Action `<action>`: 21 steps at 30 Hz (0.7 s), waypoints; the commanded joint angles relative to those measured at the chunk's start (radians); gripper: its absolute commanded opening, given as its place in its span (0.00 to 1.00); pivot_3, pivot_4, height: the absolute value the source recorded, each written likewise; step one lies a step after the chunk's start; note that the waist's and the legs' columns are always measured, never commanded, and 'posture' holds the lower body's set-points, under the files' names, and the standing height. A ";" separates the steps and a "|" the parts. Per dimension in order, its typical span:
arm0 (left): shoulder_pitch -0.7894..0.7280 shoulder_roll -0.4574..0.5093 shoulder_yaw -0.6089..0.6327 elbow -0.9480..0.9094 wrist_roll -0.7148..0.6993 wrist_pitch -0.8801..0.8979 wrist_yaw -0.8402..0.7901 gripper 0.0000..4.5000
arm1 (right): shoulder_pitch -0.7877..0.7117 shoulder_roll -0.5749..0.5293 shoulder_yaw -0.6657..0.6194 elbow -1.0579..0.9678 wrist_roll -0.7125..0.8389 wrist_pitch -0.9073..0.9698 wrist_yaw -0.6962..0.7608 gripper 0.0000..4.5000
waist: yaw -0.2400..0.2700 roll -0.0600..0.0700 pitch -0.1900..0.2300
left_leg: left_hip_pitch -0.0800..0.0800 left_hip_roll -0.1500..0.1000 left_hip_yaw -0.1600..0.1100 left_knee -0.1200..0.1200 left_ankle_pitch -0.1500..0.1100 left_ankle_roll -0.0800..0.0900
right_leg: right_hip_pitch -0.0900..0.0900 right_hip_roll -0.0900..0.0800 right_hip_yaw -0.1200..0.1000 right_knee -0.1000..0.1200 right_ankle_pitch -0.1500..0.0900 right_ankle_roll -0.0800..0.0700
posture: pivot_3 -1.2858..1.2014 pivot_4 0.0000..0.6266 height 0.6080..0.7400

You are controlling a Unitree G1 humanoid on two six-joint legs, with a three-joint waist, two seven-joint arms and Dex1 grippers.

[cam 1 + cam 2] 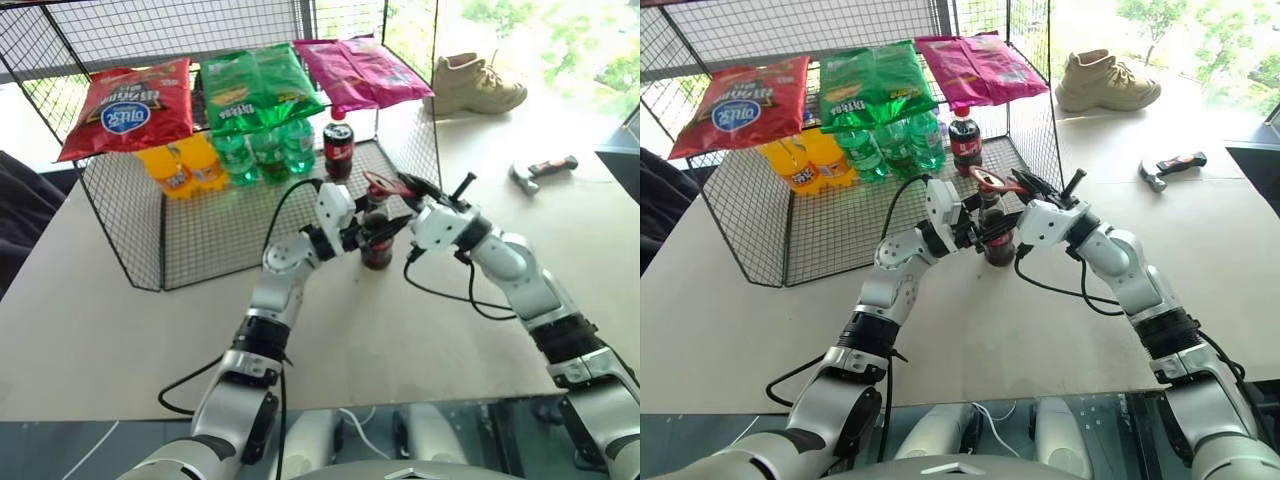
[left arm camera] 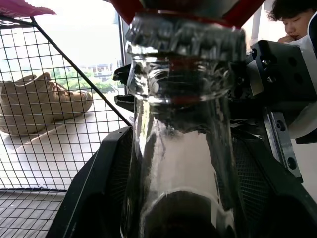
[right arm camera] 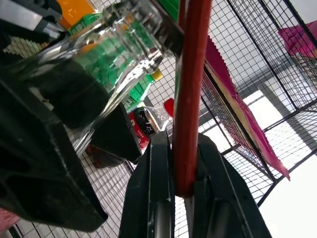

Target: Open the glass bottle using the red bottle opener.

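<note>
glass bottle: base cut off | red bottle opener: head cut off

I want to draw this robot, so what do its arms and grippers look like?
Both arms are shiny silver-grey tubes with black rings at the joints. A thin black cable loops out beside each arm. The wrist blocks are white, and the left gripper and the right gripper each have two black fingers. The right gripper's fingers are smooth black bars.
</note>
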 commanded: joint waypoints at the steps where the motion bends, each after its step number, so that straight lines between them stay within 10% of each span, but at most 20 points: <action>1: 0.027 -0.005 -0.032 0.041 0.017 0.027 -0.014 0.50 | -0.003 -0.012 -0.004 -0.022 -0.085 -0.013 -0.023 0.00 | 0.000 0.000 -0.001 | 0.000 0.000 0.000 0.000 0.000 0.000 | 0.000 0.000 0.000 0.000 0.000 0.000 | 0.52 0.24 1.00; 21: 0.028 -0.007 -0.033 0.047 0.019 0.025 -0.011 0.50 | -0.017 -0.025 -0.010 0.013 -0.241 -0.056 -0.149 0.00 | -0.001 0.000 -0.004 | 0.000 0.000 0.000 0.000 0.000 0.000 | 0.000 0.000 0.000 0.000 0.000 0.000 | 0.52 0.24 1.00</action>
